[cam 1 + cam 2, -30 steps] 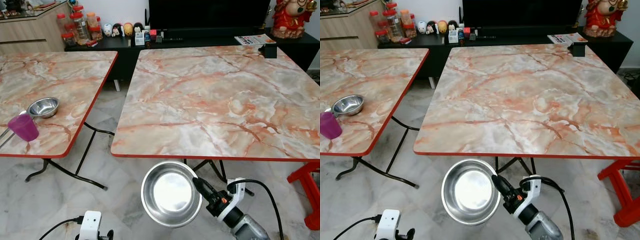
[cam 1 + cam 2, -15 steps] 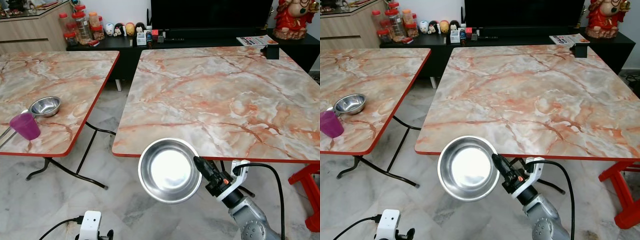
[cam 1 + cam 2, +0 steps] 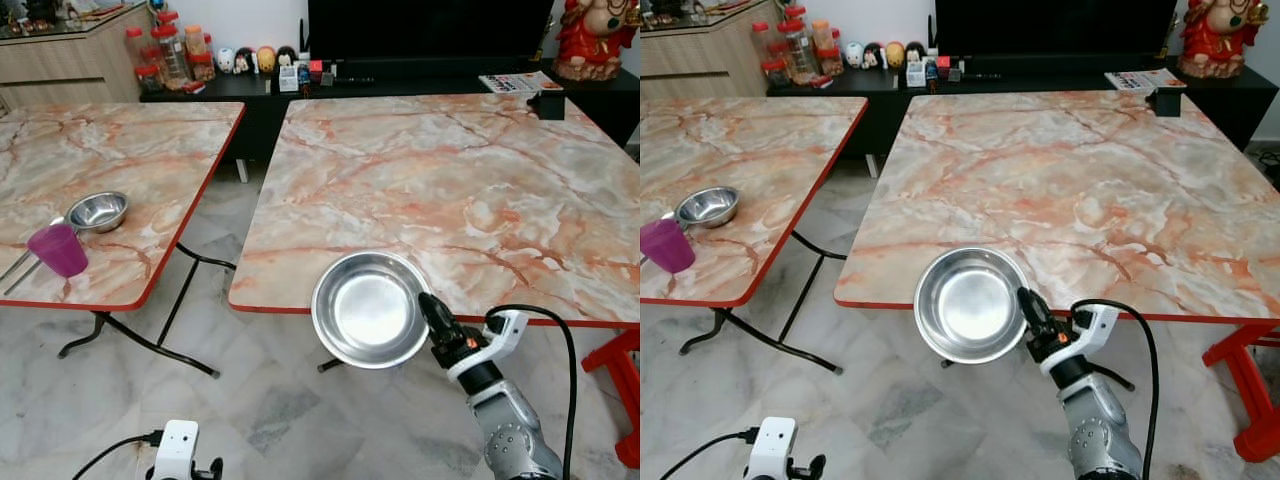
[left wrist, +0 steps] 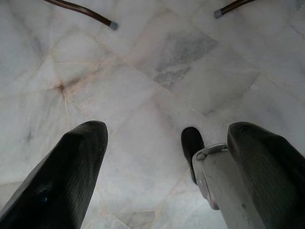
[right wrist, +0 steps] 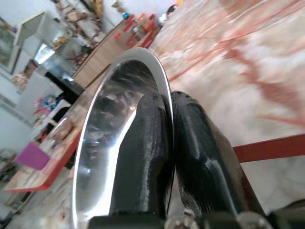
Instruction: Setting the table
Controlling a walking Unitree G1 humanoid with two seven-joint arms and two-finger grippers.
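A shiny steel bowl (image 3: pixel 369 309) hangs at the near red edge of the right marble table (image 3: pixel 450 190), its far rim overlapping the tabletop. My right gripper (image 3: pixel 427 305) is shut on the bowl's right rim, its fingers (image 5: pixel 162 143) pinching the rim from both sides. On the left marble table (image 3: pixel 130 160) sit a smaller steel bowl (image 3: pixel 97 211) and a purple cup (image 3: pixel 58 250) near the front edge. My left gripper (image 4: pixel 162 157) hangs low over the marble floor, fingers (image 4: pixel 62 176) spread open and holding nothing.
A gap of floor with black folding table legs (image 3: pixel 150 340) separates the two tables. A red stool (image 3: pixel 615 375) stands at the right. Behind are a black TV bench (image 3: pixel 400 75) with jars and figurines, and a small black box (image 3: pixel 552 103) on the right table's far corner.
My right gripper has raised the bowl and carried it forward and right, from below the table edge up to the edge. The camera shifted slightly.
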